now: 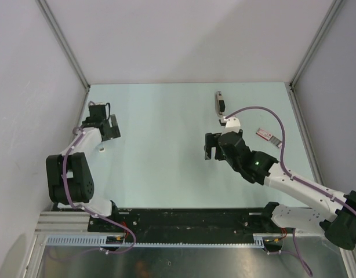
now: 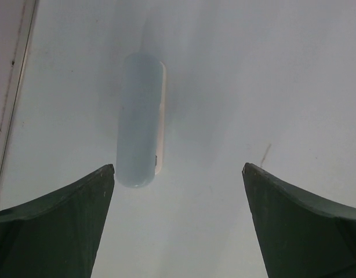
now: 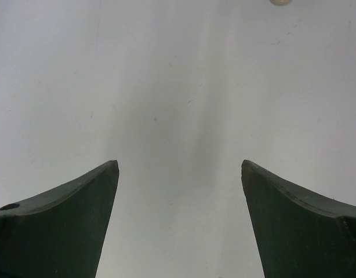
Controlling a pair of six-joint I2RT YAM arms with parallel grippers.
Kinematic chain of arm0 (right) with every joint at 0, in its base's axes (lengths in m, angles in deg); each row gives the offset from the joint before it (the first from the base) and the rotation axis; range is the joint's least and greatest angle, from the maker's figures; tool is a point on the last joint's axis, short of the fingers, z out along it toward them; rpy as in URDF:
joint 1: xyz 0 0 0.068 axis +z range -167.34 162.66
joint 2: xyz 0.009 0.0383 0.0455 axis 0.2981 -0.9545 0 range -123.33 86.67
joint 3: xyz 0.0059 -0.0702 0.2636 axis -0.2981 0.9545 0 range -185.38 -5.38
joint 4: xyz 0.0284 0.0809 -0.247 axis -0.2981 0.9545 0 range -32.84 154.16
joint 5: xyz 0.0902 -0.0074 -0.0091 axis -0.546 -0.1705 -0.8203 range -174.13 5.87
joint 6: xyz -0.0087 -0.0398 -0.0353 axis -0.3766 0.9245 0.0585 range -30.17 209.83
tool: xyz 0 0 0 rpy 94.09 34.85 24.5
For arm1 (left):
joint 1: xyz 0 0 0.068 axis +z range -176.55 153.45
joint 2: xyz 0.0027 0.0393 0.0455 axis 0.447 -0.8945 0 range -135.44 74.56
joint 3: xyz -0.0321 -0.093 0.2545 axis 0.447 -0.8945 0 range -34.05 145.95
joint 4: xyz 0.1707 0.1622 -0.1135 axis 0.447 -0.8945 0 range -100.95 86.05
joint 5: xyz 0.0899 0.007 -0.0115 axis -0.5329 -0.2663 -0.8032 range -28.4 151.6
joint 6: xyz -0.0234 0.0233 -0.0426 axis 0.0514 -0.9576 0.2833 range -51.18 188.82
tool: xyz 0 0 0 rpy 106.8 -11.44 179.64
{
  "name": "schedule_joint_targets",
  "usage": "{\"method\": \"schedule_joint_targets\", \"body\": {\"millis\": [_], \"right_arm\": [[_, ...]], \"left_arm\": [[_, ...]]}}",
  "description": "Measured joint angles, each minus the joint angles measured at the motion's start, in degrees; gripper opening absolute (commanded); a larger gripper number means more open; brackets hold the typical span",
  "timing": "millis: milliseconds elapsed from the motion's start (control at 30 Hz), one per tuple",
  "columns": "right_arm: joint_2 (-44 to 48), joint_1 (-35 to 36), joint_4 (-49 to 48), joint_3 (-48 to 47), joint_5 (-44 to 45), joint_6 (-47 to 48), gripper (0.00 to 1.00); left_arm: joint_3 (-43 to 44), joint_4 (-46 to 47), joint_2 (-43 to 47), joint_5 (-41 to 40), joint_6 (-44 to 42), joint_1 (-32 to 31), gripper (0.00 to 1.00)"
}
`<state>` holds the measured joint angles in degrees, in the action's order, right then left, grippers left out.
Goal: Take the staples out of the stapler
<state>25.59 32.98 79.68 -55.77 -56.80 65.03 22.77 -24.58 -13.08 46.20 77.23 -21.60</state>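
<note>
The stapler [image 1: 220, 104] lay at the far side of the table [image 1: 160, 133], just beyond the right end effector [image 3: 179, 163] — spread wide, empty. The left end effector [image 2: 178, 168] gaped too, well apart. Stiff, probably light and slick, the stapler looked best gripped across its narrow sides.

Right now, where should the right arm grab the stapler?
Probably mid-length, across its narrow sides and from above. The stapler lies flat with its long axis running near-to-far, so the fingers would close left-right. The open right gripper sits just nearer.
</note>
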Motion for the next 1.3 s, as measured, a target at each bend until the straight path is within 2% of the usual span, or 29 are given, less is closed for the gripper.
{"method": "schedule_joint_targets", "body": {"millis": [300, 367, 533, 667, 833, 900, 1133, 1300], "right_arm": [[0.0, 0.2, -3.2, 2.5, -1.4, 1.1, 0.87], [0.0, 0.2, -3.7, 2.8, -1.9, 1.3, 0.86], [-0.5, 0.3, -5.1, 2.8, -2.8, 1.4, 0.83], [-1.2, 0.5, -5.3, 2.8, -3.2, 1.4, 0.82], [-1.3, 0.6, -5.4, 3.0, -3.4, 1.4, 0.80], [-1.3, 0.6, -5.4, 3.0, -3.4, 1.4, 0.79], [-1.2, 1.2, -5.3, 3.0, -3.4, 1.3, 0.78], [-1.2, 2.2, -5.3, 3.0, -3.0, 1.1, 0.78]], "left_arm": [[0.0, 0.1, -3.8, -0.4, 1.8, 5.5, 0.88], [0.2, 0.1, -4.4, -0.5, 2.1, 5.7, 0.84], [1.7, 0.6, -7.4, 0.0, 2.2, 5.7, 0.59], [1.7, 0.6, -8.7, 1.1, 2.1, 5.7, 0.48], [1.0, 1.2, -8.8, 1.9, 1.9, 5.7, 0.25], [0.6, 1.8, -8.8, 2.2, 1.6, 5.7, 0.20], [-0.8, 3.4, -8.2, 3.3, 1.0, 5.7, 0.15], [-4.3, 3.2, -3.9, 6.9, 0.2, 3.6, 0.14]]}}
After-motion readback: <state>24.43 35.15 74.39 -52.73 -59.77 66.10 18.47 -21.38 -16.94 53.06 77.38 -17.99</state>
